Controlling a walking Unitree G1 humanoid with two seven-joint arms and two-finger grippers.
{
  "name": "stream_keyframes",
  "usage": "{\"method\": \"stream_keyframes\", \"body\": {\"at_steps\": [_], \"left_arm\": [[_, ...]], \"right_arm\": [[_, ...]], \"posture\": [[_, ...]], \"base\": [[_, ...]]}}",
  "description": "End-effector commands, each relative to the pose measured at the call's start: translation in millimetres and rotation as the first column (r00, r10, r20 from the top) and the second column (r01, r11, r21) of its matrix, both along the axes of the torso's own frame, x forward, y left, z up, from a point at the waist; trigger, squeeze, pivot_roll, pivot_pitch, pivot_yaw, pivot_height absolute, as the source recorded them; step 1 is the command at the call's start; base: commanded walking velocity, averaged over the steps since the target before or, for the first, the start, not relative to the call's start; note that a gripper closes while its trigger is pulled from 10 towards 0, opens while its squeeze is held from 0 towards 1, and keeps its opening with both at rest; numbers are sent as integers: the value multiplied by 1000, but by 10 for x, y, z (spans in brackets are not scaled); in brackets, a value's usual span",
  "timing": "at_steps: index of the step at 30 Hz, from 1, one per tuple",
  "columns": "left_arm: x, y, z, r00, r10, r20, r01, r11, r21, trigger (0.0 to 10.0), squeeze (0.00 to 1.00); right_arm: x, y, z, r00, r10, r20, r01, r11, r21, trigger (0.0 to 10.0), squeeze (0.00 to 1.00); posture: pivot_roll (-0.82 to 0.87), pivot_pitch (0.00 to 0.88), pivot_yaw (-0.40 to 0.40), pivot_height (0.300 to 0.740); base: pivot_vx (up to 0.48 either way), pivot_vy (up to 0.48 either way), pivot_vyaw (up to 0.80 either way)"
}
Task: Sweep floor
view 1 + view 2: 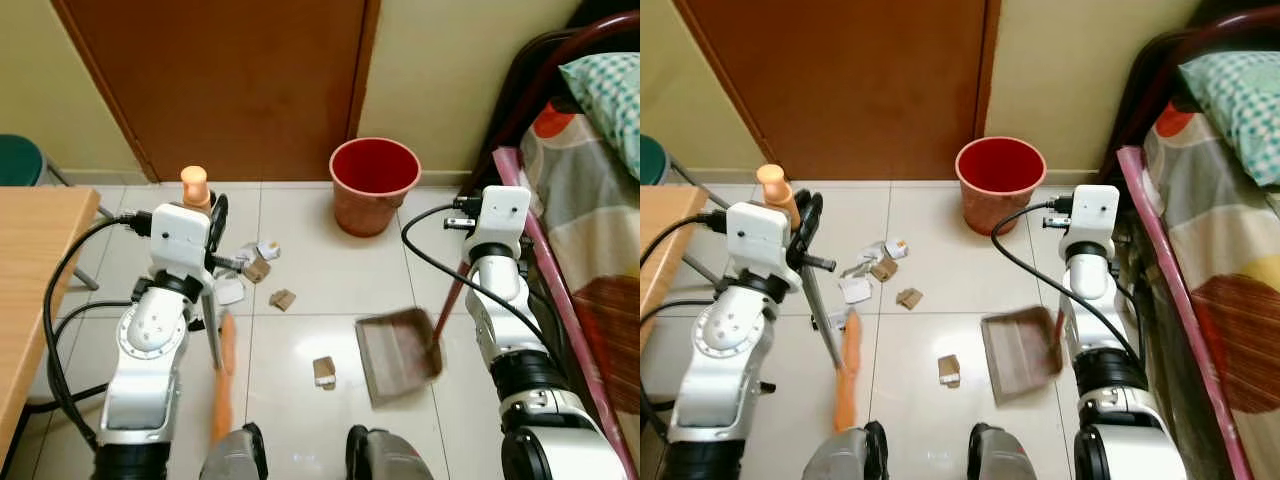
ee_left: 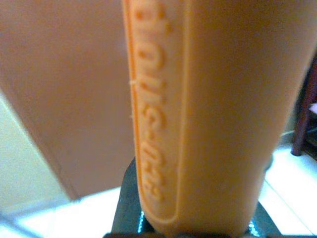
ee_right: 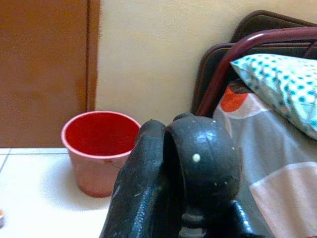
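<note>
My left gripper [image 1: 214,222] is shut on the orange handle [image 2: 198,114] of a broom. The broom's shaft slants down to its orange head [image 1: 222,380] on the tiles by my left foot. My right gripper [image 3: 166,136] is shut on the dark red handle [image 1: 449,300] of a brown dustpan [image 1: 396,356]. The dustpan rests on the floor in front of my right foot. Several paper and cardboard scraps lie on the white tiles: a cluster [image 1: 250,265] near the broom shaft, one piece [image 1: 282,298] in the middle and one [image 1: 323,371] just left of the dustpan.
A red bucket [image 1: 373,182] stands against the wall beside the brown door [image 1: 230,70]. A bed [image 1: 590,230] with a dark red frame runs along the right. A wooden table [image 1: 30,280] and a green stool [image 1: 15,160] are on the left.
</note>
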State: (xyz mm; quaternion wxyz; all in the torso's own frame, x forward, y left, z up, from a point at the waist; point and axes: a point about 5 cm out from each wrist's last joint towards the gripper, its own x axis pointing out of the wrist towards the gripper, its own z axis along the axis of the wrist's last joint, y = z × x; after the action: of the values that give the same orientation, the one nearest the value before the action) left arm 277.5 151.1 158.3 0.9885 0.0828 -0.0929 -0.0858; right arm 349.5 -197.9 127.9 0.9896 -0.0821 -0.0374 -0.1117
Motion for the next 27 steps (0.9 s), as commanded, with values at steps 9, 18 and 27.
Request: {"method": "stream_keyframes", "body": {"at_steps": [9,18,27], "left_arm": [[101,-350,-181,997,-61,37,62,997,-48,10000,0],[153,-689,-201,975,-220,32,222,969,-105,10000,0],[256,-986,-112,960,-277,33,277,929,-245,10000,0]], "right_arm": [[62,290,35,998,54,39,-56,996,65,10000,0],[29,514,-78,994,106,5,-106,990,91,10000,0],[-35,632,-193,989,146,-39,-140,983,118,10000,0]], "posture": [[-22,156,-63,740],[-10,164,-71,740],[-21,172,-65,740]], "base": [[0,0,0],[0,0,0],[0,0,0]]}}
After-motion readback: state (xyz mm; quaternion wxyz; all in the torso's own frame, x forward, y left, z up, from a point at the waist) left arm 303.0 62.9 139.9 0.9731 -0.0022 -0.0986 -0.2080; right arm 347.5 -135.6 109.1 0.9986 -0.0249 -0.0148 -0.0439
